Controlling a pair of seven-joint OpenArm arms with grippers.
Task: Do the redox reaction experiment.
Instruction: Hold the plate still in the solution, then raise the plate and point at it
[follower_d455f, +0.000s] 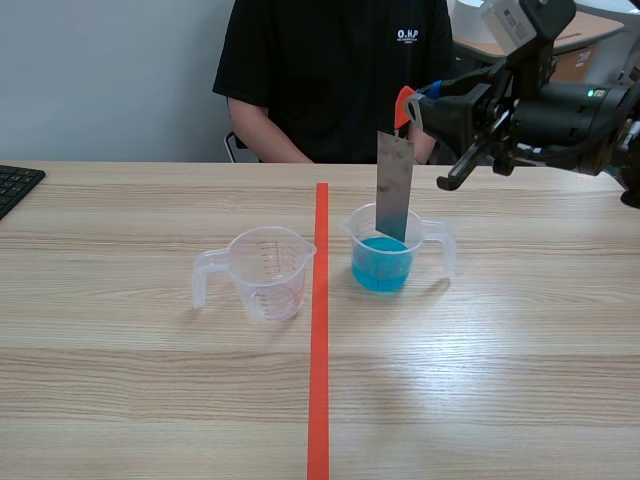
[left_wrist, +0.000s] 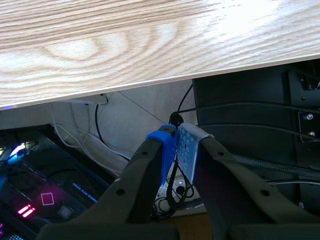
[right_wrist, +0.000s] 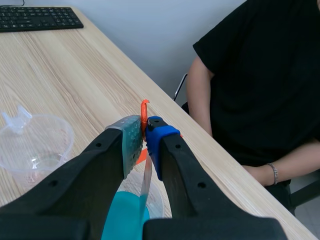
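A clear measuring cup (follower_d455f: 385, 255) right of the red tape holds blue liquid (follower_d455f: 381, 264). A grey metal strip (follower_d455f: 394, 186) hangs in it, its lower end just above the liquid. My right gripper (follower_d455f: 408, 108) comes in from the right, raised, and is shut on the orange tab at the strip's top end; in the right wrist view the strip (right_wrist: 146, 181) hangs from its pads over the blue liquid (right_wrist: 125, 217). An empty clear cup (follower_d455f: 262, 271) stands left of the tape, also seen beside the right gripper as the empty cup (right_wrist: 34, 145). My left gripper (left_wrist: 177, 142) is shut on nothing, below the table's edge.
A person in a black shirt (follower_d455f: 335, 70) sits across the table. A black keyboard (follower_d455f: 14, 186) lies at the far left edge. The red tape line (follower_d455f: 319, 330) runs down the table's middle. Cables and equipment (left_wrist: 60, 190) lie under the table near the left gripper.
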